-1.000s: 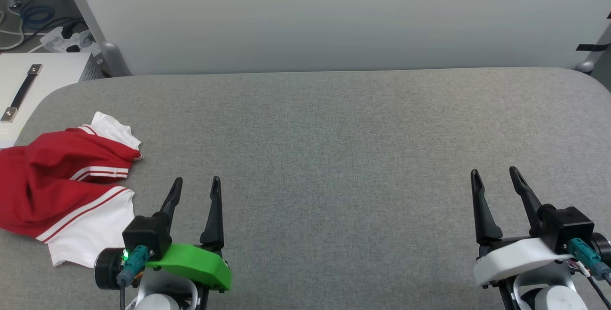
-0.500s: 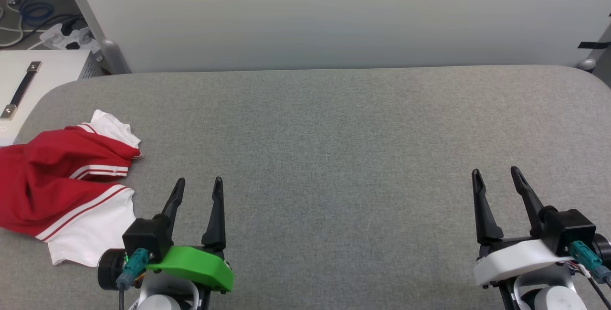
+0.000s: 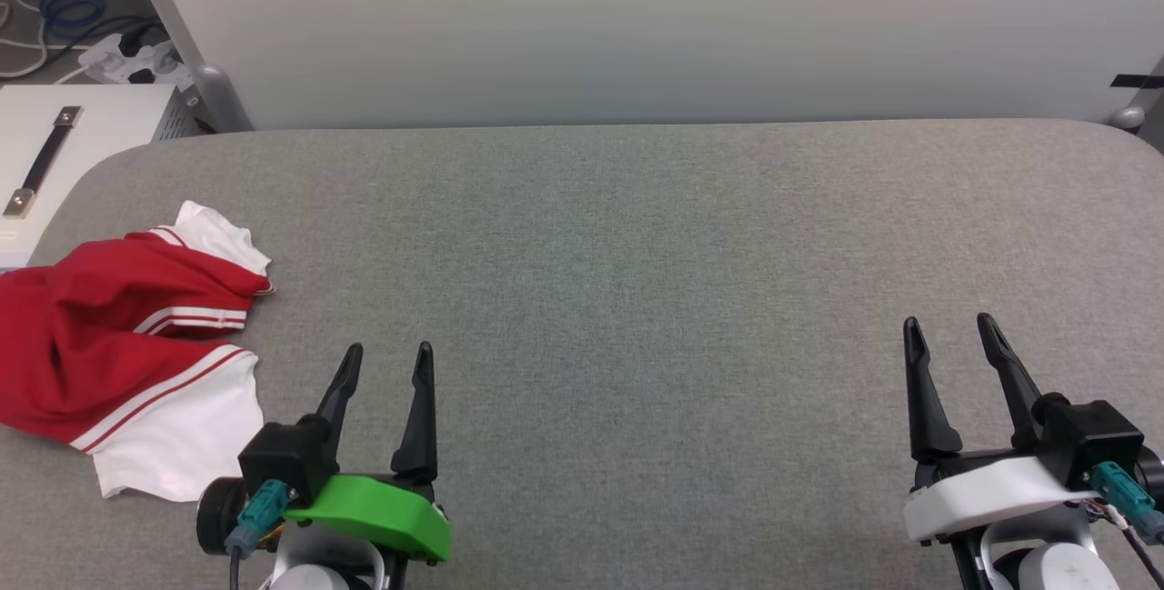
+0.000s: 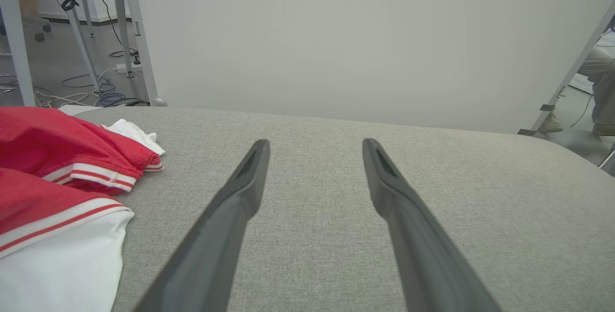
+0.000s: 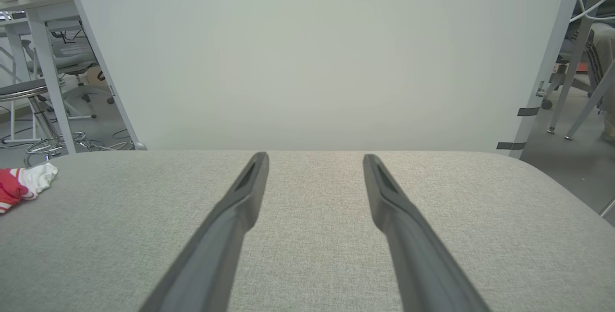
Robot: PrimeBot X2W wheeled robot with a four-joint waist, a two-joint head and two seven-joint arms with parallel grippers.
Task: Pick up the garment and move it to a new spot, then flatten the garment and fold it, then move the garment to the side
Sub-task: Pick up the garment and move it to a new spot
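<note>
Here, the grey padded table (image 3: 637, 235) spans the head view. The garment (image 3: 100, 335) lies crumpled at its left edge, near the left gripper (image 3: 389, 352) but clear of its fingers. That gripper and the right gripper (image 3: 948, 325) are empty, each with 2 fingers spread.
</note>
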